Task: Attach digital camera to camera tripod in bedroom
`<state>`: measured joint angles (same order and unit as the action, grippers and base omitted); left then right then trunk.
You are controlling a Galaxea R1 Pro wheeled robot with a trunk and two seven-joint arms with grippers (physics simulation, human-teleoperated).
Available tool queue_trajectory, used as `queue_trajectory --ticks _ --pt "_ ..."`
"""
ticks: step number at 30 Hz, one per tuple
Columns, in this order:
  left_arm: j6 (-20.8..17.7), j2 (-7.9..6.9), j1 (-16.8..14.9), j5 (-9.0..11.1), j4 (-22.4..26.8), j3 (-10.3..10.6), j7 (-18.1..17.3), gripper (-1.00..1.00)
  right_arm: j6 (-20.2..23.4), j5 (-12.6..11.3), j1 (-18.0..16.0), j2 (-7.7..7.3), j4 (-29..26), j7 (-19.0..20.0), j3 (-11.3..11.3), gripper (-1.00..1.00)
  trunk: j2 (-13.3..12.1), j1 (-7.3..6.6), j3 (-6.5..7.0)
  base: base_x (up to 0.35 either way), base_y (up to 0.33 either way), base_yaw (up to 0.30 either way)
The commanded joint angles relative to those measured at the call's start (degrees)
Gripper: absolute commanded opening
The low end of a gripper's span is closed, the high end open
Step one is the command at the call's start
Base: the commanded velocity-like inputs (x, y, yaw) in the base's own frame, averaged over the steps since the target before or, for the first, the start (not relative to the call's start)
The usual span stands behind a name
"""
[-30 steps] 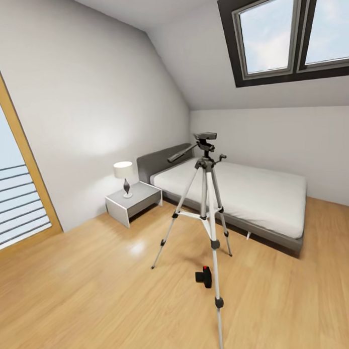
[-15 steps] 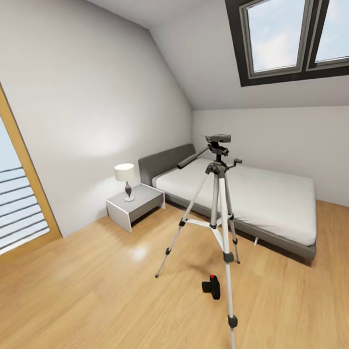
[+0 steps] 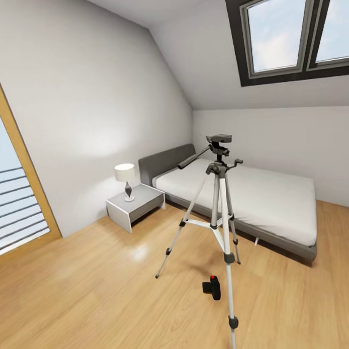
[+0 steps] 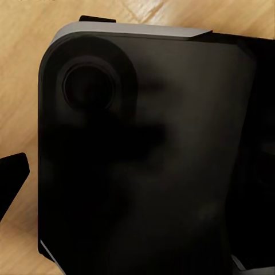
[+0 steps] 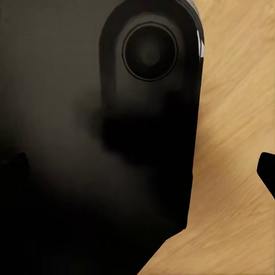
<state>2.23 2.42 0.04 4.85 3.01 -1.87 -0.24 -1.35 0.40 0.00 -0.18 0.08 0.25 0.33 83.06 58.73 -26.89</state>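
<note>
Several items, listed by size. Bedroom: attic room with white walls, a sloped ceiling carrying a skylight (image 3: 290,34), and a light wood floor (image 3: 88,298); a slatted opening in a wood frame (image 3: 15,150) stands at the head view's left edge.

Bed (image 3: 256,197): grey frame, white mattress, set lengthwise against the far wall under the slope, leaving the floor in front of it open, which is presumably why the tripod stands there.

Camera tripod (image 3: 221,213): upright in front of the bed, three silver legs splayed for a stable stance, one leg running down toward the viewer. Its dark grey head (image 3: 218,139) is bare, with the black pan handle (image 3: 193,158) angling off toward the bedside table. Nothing is mounted, so I judge the attachment not yet begun.

Bedside table (image 3: 135,206): grey, just beside the headboard, bearing a small white-shaded lamp (image 3: 125,180).

Digital camera (image 3: 212,288): black with a red button on top, lying on the floor between the tripod's feet, just beside the nearest leg and apart from the head it belongs on.

Grippers: each wrist view looks past a dark rounded housing at wood floor, with black tips at the picture edges. Whether either gripper is spread or closed cannot be told; neither visibly holds anything.
</note>
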Motion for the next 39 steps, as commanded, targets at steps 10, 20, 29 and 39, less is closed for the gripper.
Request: queue_trajectory --ticks 10,20,29,39 --pt "0.1 0.04 0.0 0.5 0.0 -0.1 0.0 1.0 -0.1 0.0 0.0 -0.05 0.0 -0.1 0.1 1.0 0.0 0.0 -0.04 0.113 0.001 0.0" --pt "0.1 0.04 0.0 0.5 0.0 -0.1 0.0 1.0 -0.1 0.0 0.0 -0.22 0.0 -0.3 0.0 1.0 0.0 0.0 -0.04 0.312 0.118 0.0" --pt "0.1 0.04 0.0 0.5 0.0 -0.1 0.0 1.0 -0.2 0.0 0.0 -0.2 0.0 -0.3 0.0 1.0 0.0 0.0 -0.04 0.294 0.2 -0.04" --pt "0.1 0.04 0.0 0.5 0.0 -0.1 0.0 1.0 -0.1 -0.1 0.0 -0.09 0.0 -0.3 0.0 1.0 0.0 0.0 -0.04 0.176 0.165 -0.205"
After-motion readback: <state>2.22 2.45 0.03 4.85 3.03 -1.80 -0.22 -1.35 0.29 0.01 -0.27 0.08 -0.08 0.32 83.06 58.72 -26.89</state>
